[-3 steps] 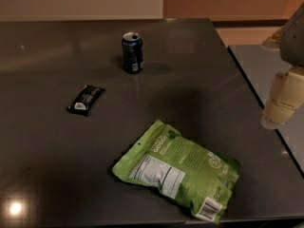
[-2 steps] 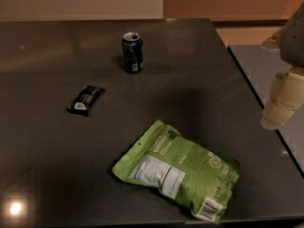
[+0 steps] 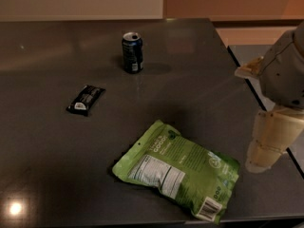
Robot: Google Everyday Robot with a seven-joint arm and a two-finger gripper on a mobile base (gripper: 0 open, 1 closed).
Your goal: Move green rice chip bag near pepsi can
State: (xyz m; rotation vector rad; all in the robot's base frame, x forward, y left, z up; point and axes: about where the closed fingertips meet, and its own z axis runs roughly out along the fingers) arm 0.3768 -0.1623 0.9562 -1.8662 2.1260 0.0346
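The green rice chip bag (image 3: pixel 183 172) lies flat near the table's front edge, label side up with its white nutrition label and barcode showing. The pepsi can (image 3: pixel 132 52) stands upright far behind it, near the back middle of the table. My gripper (image 3: pixel 266 144) hangs at the right side of the view, over the table's right edge. It is just right of the bag and apart from it, and holds nothing that I can see.
A small black wrapper (image 3: pixel 85 99) lies on the dark table (image 3: pixel 42 151) to the left, between the can and the bag. The table's right edge (image 3: pixel 247 82) runs close by my arm, with lighter floor beyond.
My gripper has come lower in the view and slightly left, closer to the bag's right side. The bag, the can and the wrapper have not moved.
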